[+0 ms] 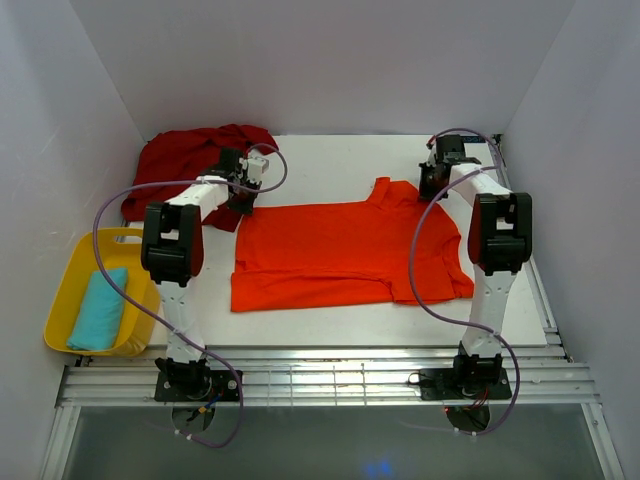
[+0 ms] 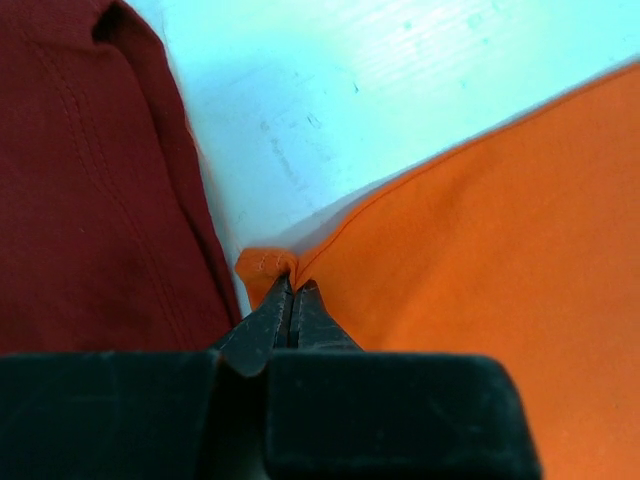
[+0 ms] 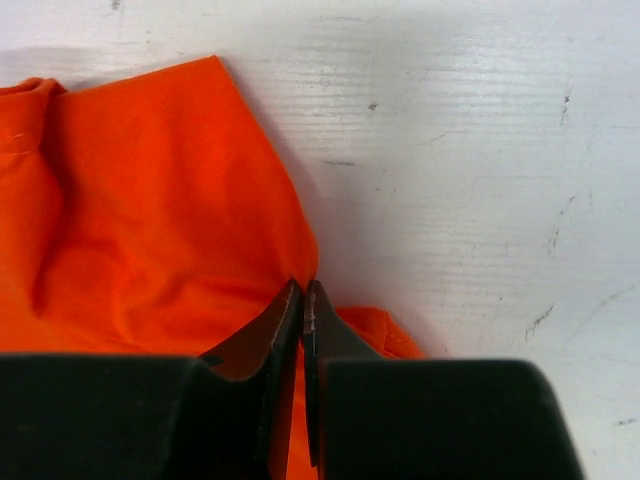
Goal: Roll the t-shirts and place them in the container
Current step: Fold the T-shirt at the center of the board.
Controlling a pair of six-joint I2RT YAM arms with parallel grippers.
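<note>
The bright orange t-shirt [image 1: 340,255] lies on the white table with its near side folded in, collar at the right side. My left gripper [image 1: 243,200] is shut on its far left corner; the left wrist view shows the pinched orange hem [image 2: 268,265] at my fingertips [image 2: 293,290]. My right gripper [image 1: 432,188] is shut on the far right edge of the orange shirt [image 3: 150,230], the cloth pinched between the tips [image 3: 303,292]. The dark red t-shirt [image 1: 190,160] lies crumpled at the far left, right beside the left gripper; it also shows in the left wrist view [image 2: 90,180].
A yellow plastic tray [image 1: 75,275] with a folded teal cloth [image 1: 99,308] sits off the table's left edge. White walls enclose the table on three sides. The table's front edge [image 1: 360,345] runs just beyond the arm bases.
</note>
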